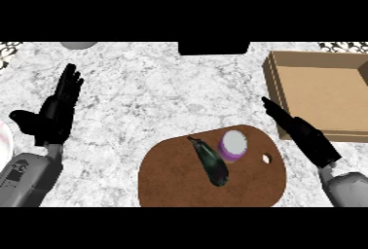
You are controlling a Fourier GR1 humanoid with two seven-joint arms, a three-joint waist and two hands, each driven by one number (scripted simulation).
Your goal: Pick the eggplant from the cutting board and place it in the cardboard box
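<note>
- Lying on the brown cutting board (pixel 173 180), the eggplant (pixel 211 163) points its stem toward the far left and its fat end toward the near right; nothing touches it but the board.
- Just beside the eggplant, on its right, a small round purple container with a pale lid (pixel 233 145) stands on the same board, very close to the eggplant's upper half; whether they touch cannot be told.
- The board has rounded corners and a small hanging hole (pixel 266 158) near its right edge, and it rests on a white and grey marble counter (pixel 158 92).
- The cardboard box (pixel 274 85) sits at the far right of the counter, open at the top, with its near left corner close to the board's far right corner.
- The right hand (pixel 305 136) hangs over the gap between board and box, fingers straight and together, pointing up and left, holding nothing; its fingertips lie near the box's left wall.
- The left hand (pixel 54 114) rests at the left side of the counter, well apart from the board, fingers straight and pointing away, thumb out to the left, holding nothing.
- A pale plate's rim (pixel 4 141) shows at the left edge beside the left forearm.
- A grey round object (pixel 79 44) and a black block (pixel 213 47) sit at the far edge.
- No writing, brand or label can be read on anything.
</note>
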